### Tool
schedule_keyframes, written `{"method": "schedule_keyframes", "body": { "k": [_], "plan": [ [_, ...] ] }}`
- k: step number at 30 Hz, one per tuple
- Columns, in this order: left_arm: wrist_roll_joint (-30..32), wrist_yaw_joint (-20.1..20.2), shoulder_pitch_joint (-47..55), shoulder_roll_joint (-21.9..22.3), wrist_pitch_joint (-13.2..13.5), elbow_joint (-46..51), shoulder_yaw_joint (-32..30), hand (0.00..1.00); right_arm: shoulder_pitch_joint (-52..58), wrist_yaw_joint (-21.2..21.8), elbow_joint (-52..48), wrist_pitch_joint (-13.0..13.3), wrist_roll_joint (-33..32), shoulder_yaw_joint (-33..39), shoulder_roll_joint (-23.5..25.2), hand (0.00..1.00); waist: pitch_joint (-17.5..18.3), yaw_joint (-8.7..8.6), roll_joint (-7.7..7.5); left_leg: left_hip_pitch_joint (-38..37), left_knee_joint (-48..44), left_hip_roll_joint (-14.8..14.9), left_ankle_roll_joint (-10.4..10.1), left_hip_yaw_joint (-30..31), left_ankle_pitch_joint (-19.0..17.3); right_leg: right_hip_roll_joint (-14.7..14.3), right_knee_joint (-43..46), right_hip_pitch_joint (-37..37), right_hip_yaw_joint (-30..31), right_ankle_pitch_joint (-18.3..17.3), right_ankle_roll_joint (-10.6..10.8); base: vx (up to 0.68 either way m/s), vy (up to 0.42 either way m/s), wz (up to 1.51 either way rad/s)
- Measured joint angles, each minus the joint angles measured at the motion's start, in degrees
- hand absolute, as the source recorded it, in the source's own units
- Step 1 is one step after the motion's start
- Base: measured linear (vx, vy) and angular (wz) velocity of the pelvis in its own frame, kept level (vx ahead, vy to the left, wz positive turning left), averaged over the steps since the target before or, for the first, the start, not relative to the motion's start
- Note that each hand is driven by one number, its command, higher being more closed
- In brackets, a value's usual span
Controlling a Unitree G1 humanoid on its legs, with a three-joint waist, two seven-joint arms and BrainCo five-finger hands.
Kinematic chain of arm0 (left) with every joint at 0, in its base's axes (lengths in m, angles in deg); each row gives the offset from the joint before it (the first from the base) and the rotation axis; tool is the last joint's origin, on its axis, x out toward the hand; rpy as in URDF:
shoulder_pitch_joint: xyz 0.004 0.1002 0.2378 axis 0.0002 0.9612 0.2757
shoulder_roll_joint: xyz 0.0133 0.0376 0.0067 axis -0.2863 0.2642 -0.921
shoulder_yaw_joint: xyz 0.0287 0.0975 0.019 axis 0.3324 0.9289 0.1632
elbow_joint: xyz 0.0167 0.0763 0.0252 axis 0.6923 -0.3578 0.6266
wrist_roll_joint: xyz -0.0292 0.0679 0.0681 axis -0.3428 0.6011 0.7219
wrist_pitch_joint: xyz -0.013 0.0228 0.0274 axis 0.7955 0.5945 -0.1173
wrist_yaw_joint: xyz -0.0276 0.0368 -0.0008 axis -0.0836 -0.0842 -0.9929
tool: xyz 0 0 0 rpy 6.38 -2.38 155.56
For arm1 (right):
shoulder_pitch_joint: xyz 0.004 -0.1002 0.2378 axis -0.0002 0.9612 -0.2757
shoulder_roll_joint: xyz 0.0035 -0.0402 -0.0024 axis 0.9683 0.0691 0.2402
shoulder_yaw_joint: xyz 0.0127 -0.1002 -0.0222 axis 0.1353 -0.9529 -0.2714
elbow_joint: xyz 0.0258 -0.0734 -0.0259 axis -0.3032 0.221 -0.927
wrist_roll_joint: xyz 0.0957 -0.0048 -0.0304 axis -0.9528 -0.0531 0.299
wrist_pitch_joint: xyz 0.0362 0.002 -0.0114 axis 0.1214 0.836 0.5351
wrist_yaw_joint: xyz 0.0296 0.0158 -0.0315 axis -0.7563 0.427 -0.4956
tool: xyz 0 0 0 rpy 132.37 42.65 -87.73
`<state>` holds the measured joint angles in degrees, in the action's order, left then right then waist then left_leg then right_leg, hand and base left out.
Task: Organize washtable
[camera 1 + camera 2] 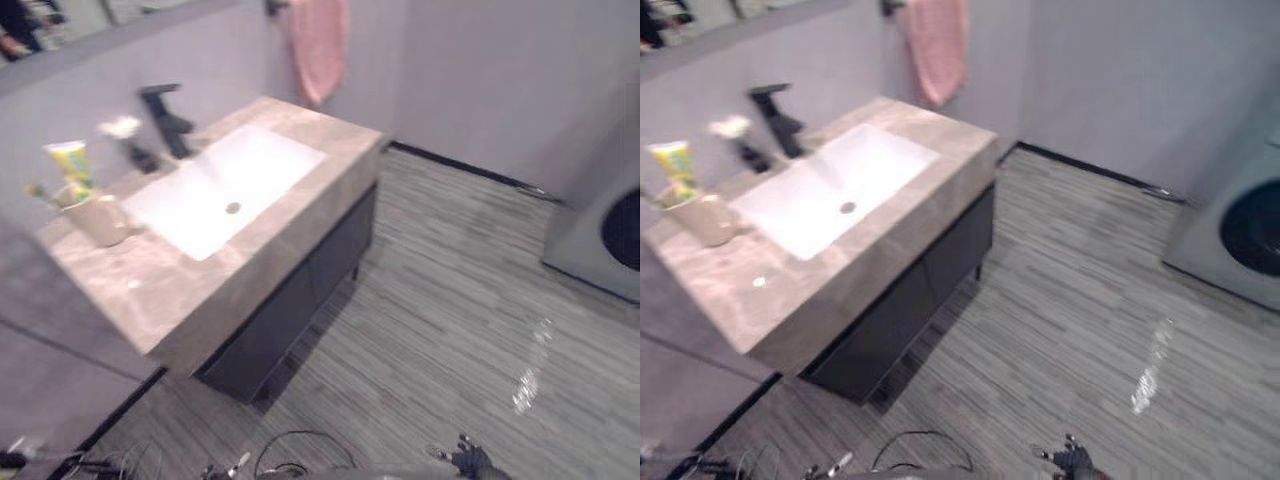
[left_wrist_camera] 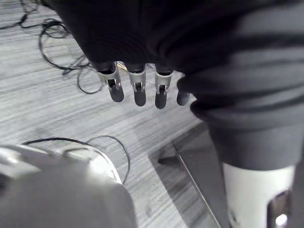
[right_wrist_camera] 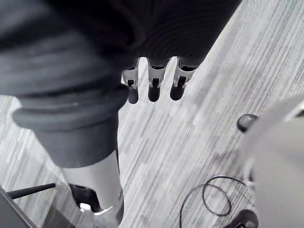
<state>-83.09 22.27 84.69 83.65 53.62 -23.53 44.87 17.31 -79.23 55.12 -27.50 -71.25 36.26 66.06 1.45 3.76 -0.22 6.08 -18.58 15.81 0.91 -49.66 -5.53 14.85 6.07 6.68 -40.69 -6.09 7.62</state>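
Beige ceramic cup (image 1: pixel 100 218) with yellow-green tube (image 1: pixel 72 165) on grey-beige marble tabletop (image 1: pixel 200 290): likely light, stiff, breakable; best gripped round body. Left robot hand (image 2: pixel 138 92), right robot hand (image 3: pixel 154 85) relaxed, empty.

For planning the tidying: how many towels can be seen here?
1: a pink towel hangs behind the far end of the washtable. Others may hang out of view.

Dark ribbed robot hand (image 2: pixel 142 33), silver dark-tipped fingers (image 2: pixel 138 88)
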Motion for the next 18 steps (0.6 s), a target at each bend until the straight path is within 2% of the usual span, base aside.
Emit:
{"method": "schedule_keyframes", "body": {
  "k": [1,2,3,4,5,6,8,9,10,11,12,13,14,15,16,18],
  "plan": [
    [-0.35,-0.05,-1.10,-0.78,0.46,0.45,0.27,0.00,-0.82,0.04,-0.50,0.20,-0.01,-0.97,1.51,0.00,-0.72,0.52,-1.10,2.55,-7.42,3.53,0.13,0.56,-0.15,-2.25,-5.28,1.82,1.71,1.55,-0.27,0.01,-0.367,-0.99],
    [-0.88,-0.07,-1.48,-0.85,0.87,0.64,0.29,0.00,-0.98,0.05,-0.51,0.21,-0.01,-1.77,2.23,0.00,-0.81,0.37,-1.65,3.60,-8.85,3.96,-1.16,1.53,-0.97,-2.86,-6.40,2.22,2.22,1.48,-0.17,0.04,-0.239,-0.48],
    [-1.13,-0.20,-2.25,0.21,0.90,0.87,1.03,0.00,-1.20,0.00,-0.50,0.14,-0.02,-2.00,1.85,0.00,-0.85,0.03,-1.18,4.16,-3.80,0.88,-2.70,4.69,-1.95,-2.09,-6.33,2.29,2.55,1.49,-0.18,0.10,-0.045,-0.24],
    [-1.13,-0.38,-2.50,1.85,0.96,1.74,2.75,0.00,-1.34,0.00,-0.49,0.18,-0.01,-2.02,0.71,0.00,-1.12,0.24,0.06,3.87,4.39,-3.87,-0.70,7.58,-0.02,-1.84,-5.48,2.22,3.28,1.45,-0.16,0.09,0.018,-0.23],
    [-1.13,-0.57,-2.34,2.43,1.11,2.13,3.19,0.00,-1.36,0.00,-0.49,0.20,-0.01,-2.01,0.31,0.00,-1.17,0.27,0.70,3.56,7.22,-5.09,0.61,8.63,2.97,-1.98,-5.19,2.22,3.55,1.39,-0.11,0.17,0.047,-0.35],
    [-1.22,-1.35,-2.58,2.20,1.37,3.01,3.72,0.00,-1.36,-0.05,-0.51,0.31,0.02,-2.01,0.40,0.00,-1.35,0.23,0.03,1.64,9.31,-6.18,-0.56,9.12,5.90,-1.59,-4.87,1.90,4.71,1.18,0.12,0.12,-0.034,-0.33],
    [-1.25,-1.54,-3.78,1.16,1.97,4.33,4.26,0.00,-2.28,0.01,-0.56,0.50,0.08,-1.99,1.45,0.00,-3.38,0.15,-1.09,1.18,8.72,-5.76,-0.64,10.21,5.83,-1.91,-4.97,2.04,5.79,1.19,0.09,0.09,-0.052,-0.27],
    [-1.75,-1.77,-4.13,1.15,2.15,4.47,4.27,0.00,-2.72,-0.01,-0.38,0.47,0.09,-1.99,1.59,0.00,-4.54,0.19,-1.45,1.38,6.74,-5.36,-0.77,13.25,5.72,-1.92,-4.23,2.03,6.92,1.19,0.08,0.02,-0.096,-0.38],
    [-2.50,-2.29,-3.68,1.19,2.17,4.98,3.93,0.00,-2.87,-0.09,-0.42,0.51,0.13,-1.97,1.47,0.00,-5.67,0.31,-1.32,2.24,2.89,-4.29,-0.88,20.02,5.60,-1.95,-2.66,1.94,8.61,1.36,-0.17,0.02,-0.114,-0.50],
    [-2.85,-2.35,-3.23,1.21,2.21,5.30,3.81,0.00,-2.93,-0.10,-0.41,0.49,0.17,-2.02,1.49,0.00,-6.12,0.47,-1.28,2.85,-0.06,-3.74,-1.07,23.35,5.46,-1.95,-2.20,1.99,9.81,1.59,-0.50,0.01,-0.113,-0.76],
    [-3.91,-2.37,-2.68,1.61,2.74,5.79,3.52,0.00,-3.24,-0.10,-0.55,0.57,0.30,-2.02,1.60,0.00,-6.48,1.27,-1.53,5.75,-3.54,-5.16,-4.58,32.81,2.15,-1.77,-2.33,1.92,12.56,2.10,-1.24,0.04,0.037,-1.11],
    [-4.06,-2.25,-2.45,2.31,3.12,5.98,3.78,0.00,-3.41,-0.19,-0.24,0.51,0.51,-1.70,0.35,0.00,-6.47,1.99,0.46,6.07,-1.89,-9.09,-7.98,43.52,-0.57,-1.65,-2.05,1.07,15.55,2.11,-1.22,0.05,0.119,-1.21],
    [-4.14,-2.25,-2.33,2.69,3.34,5.96,3.82,0.00,-3.49,-0.17,-0.08,0.48,0.66,-1.70,-0.17,0.00,-6.60,2.08,1.65,5.61,-0.10,-10.07,-7.13,46.69,-1.27,-2.30,-2.29,0.89,16.87,2.04,-1.13,0.10,0.204,-0.95],
    [-4.41,-2.29,-2.31,2.76,3.25,5.62,4.12,0.00,-3.50,-0.22,-0.31,0.50,0.74,-1.51,-0.09,0.00,-6.31,1.27,2.64,3.00,2.95,-9.84,-5.95,47.97,-2.62,-2.83,-2.20,0.84,17.53,1.57,-0.42,0.13,0.111,-0.36],
    [-4.43,-2.28,-2.76,2.70,3.30,5.73,4.57,0.00,-3.08,-0.23,-0.20,0.36,0.75,-1.28,-0.13,0.00,-6.30,1.20,2.64,2.77,3.48,-10.06,-5.93,47.79,-2.59,-2.58,-1.56,0.49,17.34,1.57,-0.42,0.18,0.109,-0.15],
    [-4.41,-2.14,-2.78,1.46,3.41,6.45,6.24,0.00,-1.40,-0.09,-0.01,0.08,1.15,0.38,2.48,0.00,-6.47,1.62,1.69,1.69,4.04,-9.58,-5.92,47.97,-2.58,-2.52,3.03,-1.15,17.37,1.59,-0.44,0.13,0.056,-0.02]
  ]
}}
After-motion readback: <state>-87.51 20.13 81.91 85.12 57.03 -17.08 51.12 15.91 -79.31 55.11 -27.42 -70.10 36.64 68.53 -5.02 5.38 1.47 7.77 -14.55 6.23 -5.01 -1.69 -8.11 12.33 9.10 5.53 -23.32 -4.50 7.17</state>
